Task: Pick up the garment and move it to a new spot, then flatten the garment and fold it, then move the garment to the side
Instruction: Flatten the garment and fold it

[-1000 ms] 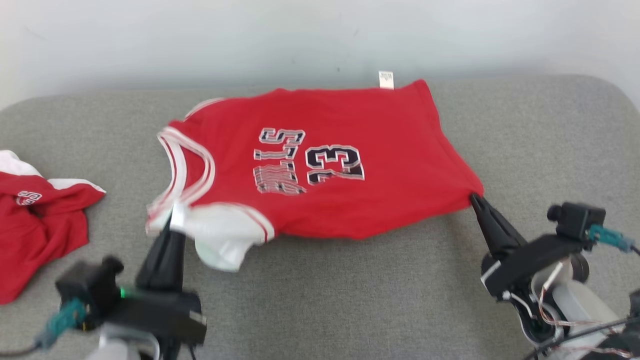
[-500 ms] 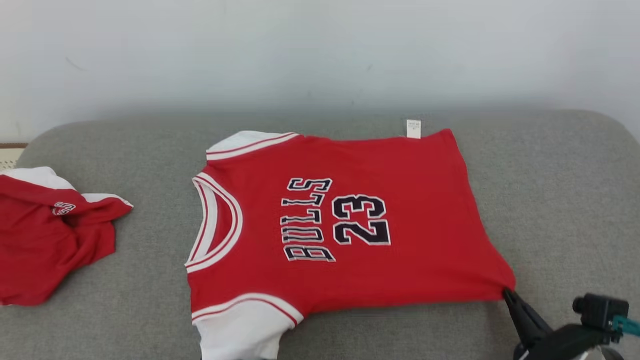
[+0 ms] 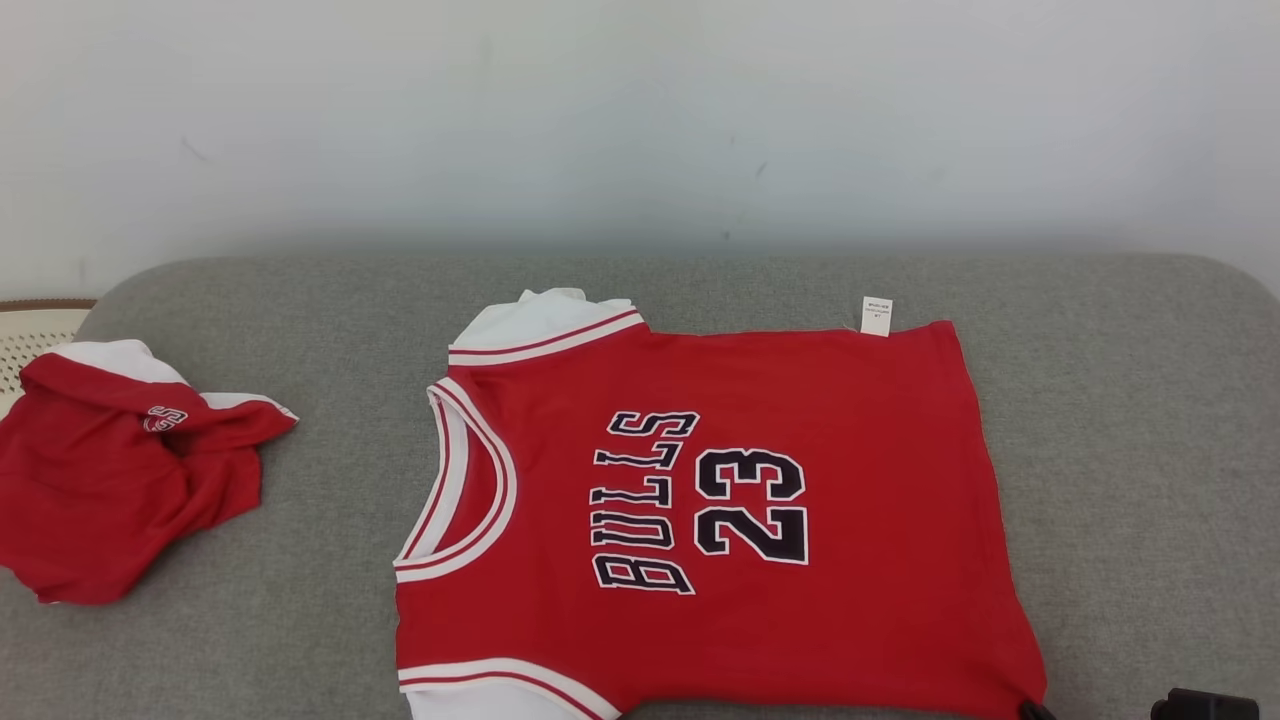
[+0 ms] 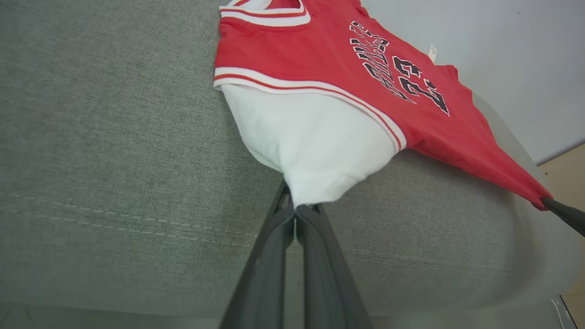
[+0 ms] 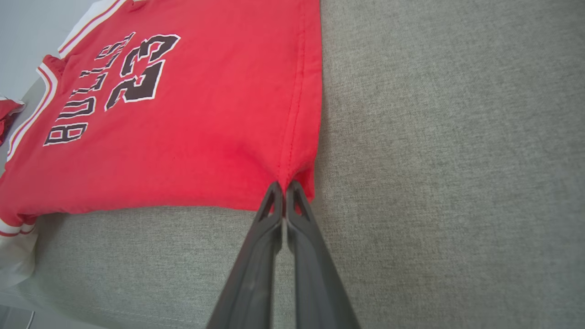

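The garment [image 3: 720, 500] is a red "BULLS 23" jersey with white sleeves, spread mostly flat on the grey cushion [image 3: 1150, 450], collar to the left and hem to the right. In the left wrist view my left gripper [image 4: 295, 208] is shut on the tip of the near white sleeve [image 4: 315, 151], which is pulled taut toward the cushion's front edge. In the right wrist view my right gripper [image 5: 284, 186] is shut on the near hem corner of the garment [image 5: 183, 114]. That corner is also drawn taut, and a dark finger of the right gripper [image 4: 563, 214] holds it at the left wrist view's right edge.
A second red and white garment [image 3: 110, 500] lies crumpled at the cushion's left end. A pale wall [image 3: 640, 120] runs close behind the cushion. A woven thing [image 3: 30, 335] shows at the far left. Bare cushion lies right of the jersey.
The head camera has shifted, so the left gripper has slipped below its picture and only bits of the right one still show. The jersey, bunched at the near sleeve before, now lies mostly flat, but the far sleeve is bunched up and the near one is gathered to a point in my left gripper.
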Tool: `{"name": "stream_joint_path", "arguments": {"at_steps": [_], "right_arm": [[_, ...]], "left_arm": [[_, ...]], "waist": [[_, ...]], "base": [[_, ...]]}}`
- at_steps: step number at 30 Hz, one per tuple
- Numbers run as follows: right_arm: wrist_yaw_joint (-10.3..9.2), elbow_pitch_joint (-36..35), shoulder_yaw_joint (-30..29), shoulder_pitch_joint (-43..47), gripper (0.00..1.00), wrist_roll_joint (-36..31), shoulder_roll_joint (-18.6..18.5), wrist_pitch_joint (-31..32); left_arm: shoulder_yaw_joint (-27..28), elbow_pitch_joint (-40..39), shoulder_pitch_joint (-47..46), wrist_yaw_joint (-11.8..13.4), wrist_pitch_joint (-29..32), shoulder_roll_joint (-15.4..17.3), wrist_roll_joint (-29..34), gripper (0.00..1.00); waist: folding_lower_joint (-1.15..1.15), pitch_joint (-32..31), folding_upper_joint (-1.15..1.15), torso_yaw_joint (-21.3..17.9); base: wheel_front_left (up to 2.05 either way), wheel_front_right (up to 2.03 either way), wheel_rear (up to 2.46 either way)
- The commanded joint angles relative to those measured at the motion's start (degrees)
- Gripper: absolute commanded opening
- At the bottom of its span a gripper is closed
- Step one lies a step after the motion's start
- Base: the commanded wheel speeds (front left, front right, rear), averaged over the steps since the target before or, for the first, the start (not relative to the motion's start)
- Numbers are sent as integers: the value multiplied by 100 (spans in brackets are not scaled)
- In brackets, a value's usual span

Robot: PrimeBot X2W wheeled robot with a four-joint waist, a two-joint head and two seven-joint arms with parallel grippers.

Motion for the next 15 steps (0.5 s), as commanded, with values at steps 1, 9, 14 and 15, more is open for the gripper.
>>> {"name": "stream_joint_path", "arguments": {"at_steps": [1, 9, 14, 15], "right_arm": [[5, -107, -81, 99, 0, -72, 60, 28], [5, -408, -464, -124, 0, 20, 376, 67], [5, -394, -569, -435, 0, 31, 465, 187], [5, -400, -568, -521, 0, 28, 476, 235]], "left_arm": [[51, -12, 2, -56, -24, 13, 12, 0], [217, -286, -588, -235, -3, 122, 369, 0], [194, -332, -1329, -404, 301, 275, 490, 0], [210, -322, -1495, -461, 365, 276, 455, 0]], "waist": [[0, 1, 0, -4], [0, 41, 0, -110], [0, 136, 0, -176], [0, 176, 0, -199]], "base": [[0, 0, 0], [0, 0, 0], [0, 0, 0], [0, 0, 0]]}}
